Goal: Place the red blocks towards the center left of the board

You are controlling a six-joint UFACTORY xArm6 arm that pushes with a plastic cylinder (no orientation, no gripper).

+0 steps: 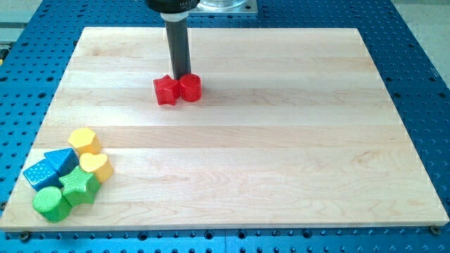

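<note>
Two red blocks sit touching each other above the board's middle, left of centre: a red star (166,91) on the left and a red cylinder (190,88) on the right. My tip (180,75) stands just behind them, at the seam between the two, touching or nearly touching their far sides. The dark rod rises straight up out of the view's top.
A cluster sits at the board's bottom left corner: a yellow block (84,140), a yellow heart (95,166), two blue blocks (62,162) (39,174), a green star (79,186) and a green cylinder (50,204). The wooden board (281,140) lies on a blue perforated table.
</note>
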